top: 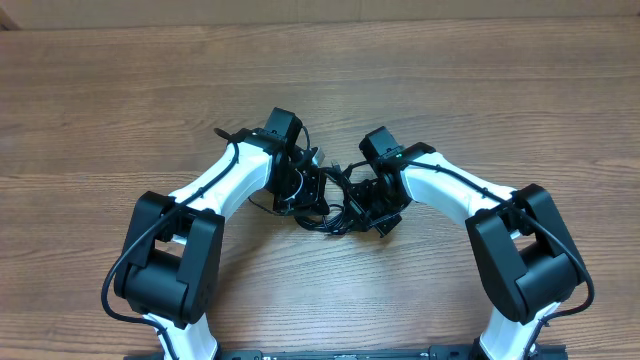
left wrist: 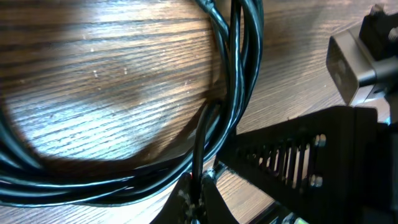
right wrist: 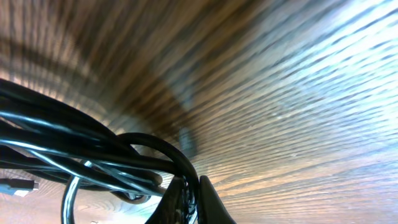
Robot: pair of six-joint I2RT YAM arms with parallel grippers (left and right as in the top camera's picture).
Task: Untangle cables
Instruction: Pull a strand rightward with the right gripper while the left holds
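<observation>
The cables (top: 335, 205) are a tangle of thin black cords on the wooden table, bunched between my two grippers. My left gripper (top: 300, 190) is shut on one black strand; in the left wrist view that strand (left wrist: 200, 143) runs down between the fingertips (left wrist: 199, 183), while a looped bundle (left wrist: 239, 74) curves past. My right gripper (top: 378, 208) is shut on another black cord; in the right wrist view the cord (right wrist: 180, 158) arches into the closed gripper (right wrist: 193, 186), with more strands (right wrist: 62, 149) spreading left. A small plug (right wrist: 15, 185) shows at the left edge.
The wooden table (top: 320, 80) stretches all around the tangle. The right arm's black mount (left wrist: 298, 155) and grey camera housing (left wrist: 351, 59) fill the right of the left wrist view, close to the left gripper. Both arm bases (top: 165, 265) sit at the near edge.
</observation>
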